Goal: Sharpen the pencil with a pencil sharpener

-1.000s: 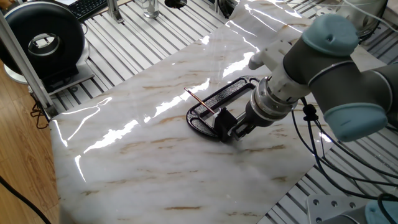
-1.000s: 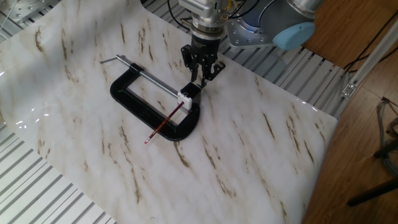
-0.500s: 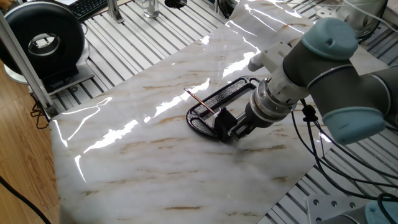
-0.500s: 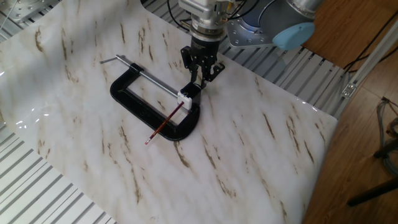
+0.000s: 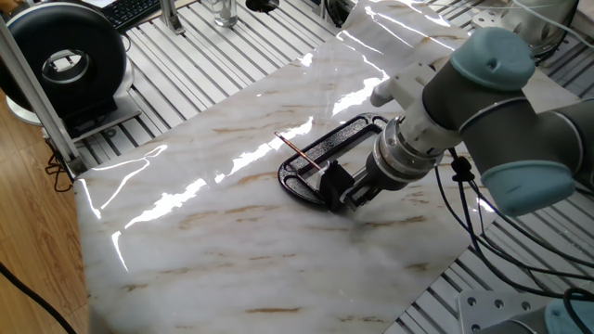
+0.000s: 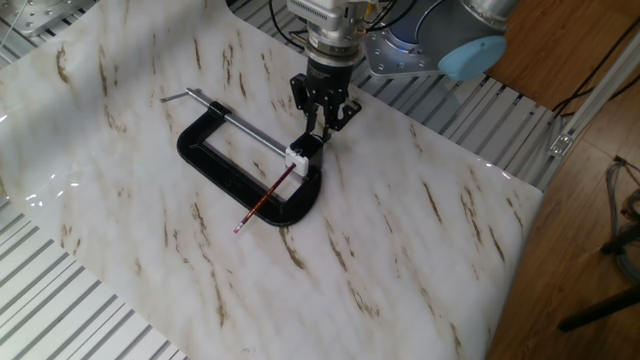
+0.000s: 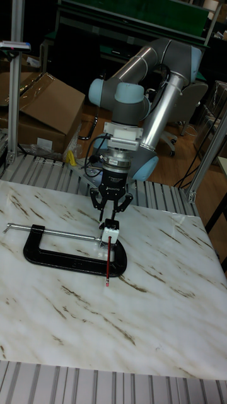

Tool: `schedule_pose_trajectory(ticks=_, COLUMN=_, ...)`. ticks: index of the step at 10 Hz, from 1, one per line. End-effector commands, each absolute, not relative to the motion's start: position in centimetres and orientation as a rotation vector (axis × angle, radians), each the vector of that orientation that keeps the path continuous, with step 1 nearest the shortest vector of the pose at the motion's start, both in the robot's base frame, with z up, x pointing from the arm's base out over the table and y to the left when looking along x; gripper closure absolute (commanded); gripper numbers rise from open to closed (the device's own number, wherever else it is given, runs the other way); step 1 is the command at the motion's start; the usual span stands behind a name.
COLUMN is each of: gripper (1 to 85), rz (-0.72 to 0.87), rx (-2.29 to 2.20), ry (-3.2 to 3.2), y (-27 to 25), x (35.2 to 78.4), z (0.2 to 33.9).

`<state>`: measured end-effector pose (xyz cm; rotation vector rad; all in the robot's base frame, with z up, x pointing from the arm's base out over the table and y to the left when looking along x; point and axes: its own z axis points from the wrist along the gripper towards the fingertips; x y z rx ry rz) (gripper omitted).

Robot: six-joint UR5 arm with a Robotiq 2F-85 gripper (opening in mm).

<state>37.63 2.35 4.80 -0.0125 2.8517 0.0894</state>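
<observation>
The pencil [image 6: 265, 198] is a reddish stick lying across the lower arm of the black C-clamp [image 6: 215, 165]. Its upper end goes into a white piece beside the clamp's silver rod. The pencil sharpener [image 6: 310, 147], a small black block, sits right behind that white piece. My gripper [image 6: 320, 129] points down at the block from the far side, its fingertips a little apart, right at it. The tall fixed view shows the gripper [image 7: 108, 214] above the sharpener [image 7: 111, 226], with the pencil [image 7: 108, 262] pointing towards the camera. The remaining fixed view has gripper [image 5: 351, 192], sharpener [image 5: 332, 176] and pencil [image 5: 299, 152] in line.
The marble sheet [image 6: 420, 240] lies on a slatted metal bench. A round black device [image 5: 65, 56] stands off the sheet at one corner. Cables [image 5: 464, 199] hang beside the arm. Cardboard boxes [image 7: 44, 107] sit behind the table.
The arm's upper joints have shifted slightly. The gripper, sharpener, pencil and clamp stay where they were.
</observation>
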Motion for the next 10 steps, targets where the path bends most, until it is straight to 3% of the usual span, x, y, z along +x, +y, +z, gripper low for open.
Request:
schedule_pose_trajectory(ticks=1, gripper=49.3, rz=0.112, rx=0.005, ry=2.861, y=2.6, x=37.1, z=5.3)
schedule_pose_trajectory(ticks=10, gripper=49.7, rz=0.157, rx=-0.010, ry=2.796, y=2.6, x=37.9, z=3.9)
